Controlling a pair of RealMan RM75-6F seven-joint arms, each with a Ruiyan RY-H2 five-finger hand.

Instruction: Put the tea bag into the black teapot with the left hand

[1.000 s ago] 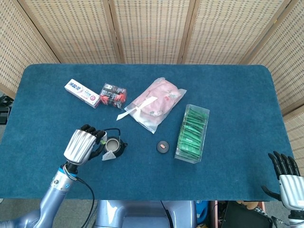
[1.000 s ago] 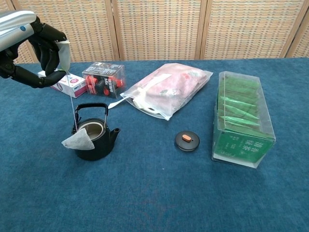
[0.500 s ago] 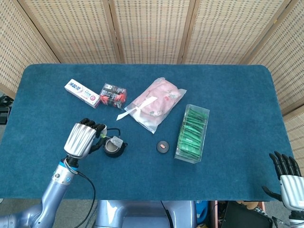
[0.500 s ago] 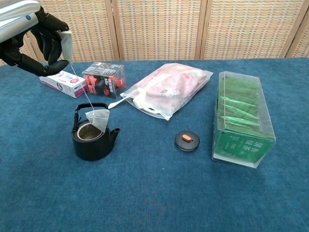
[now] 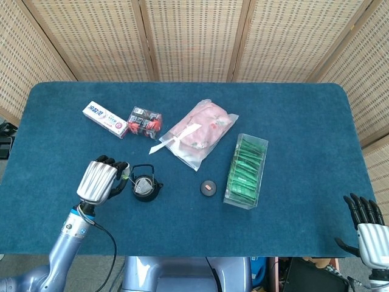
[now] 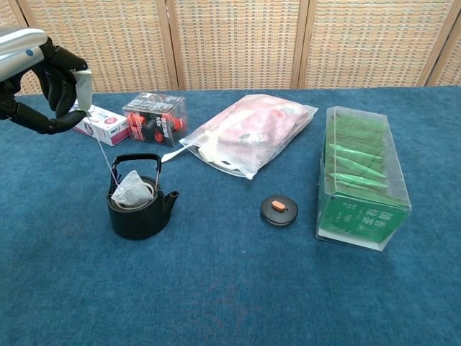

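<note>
The black teapot (image 6: 138, 210) stands lidless near the table's front left; it also shows in the head view (image 5: 144, 190). The white tea bag (image 6: 132, 189) sits in the pot's mouth, partly above the rim. Its string runs up left to the paper tag pinched in my left hand (image 6: 59, 78), which hovers above and left of the pot. From the head camera the left hand (image 5: 99, 181) is just left of the pot. My right hand (image 5: 366, 226) hangs off the table's front right corner, fingers apart, holding nothing.
The teapot's lid (image 6: 279, 210) lies right of the pot. A clear box of green tea packets (image 6: 360, 176) stands at the right. A pink bag (image 6: 248, 133), a red-black box (image 6: 154, 117) and a toothpaste box (image 6: 101, 124) lie behind.
The tea bag swung from hanging outside the pot's left front, rose over the rim, and now rests in the pot's mouth. My left hand moved left and a little lower.
</note>
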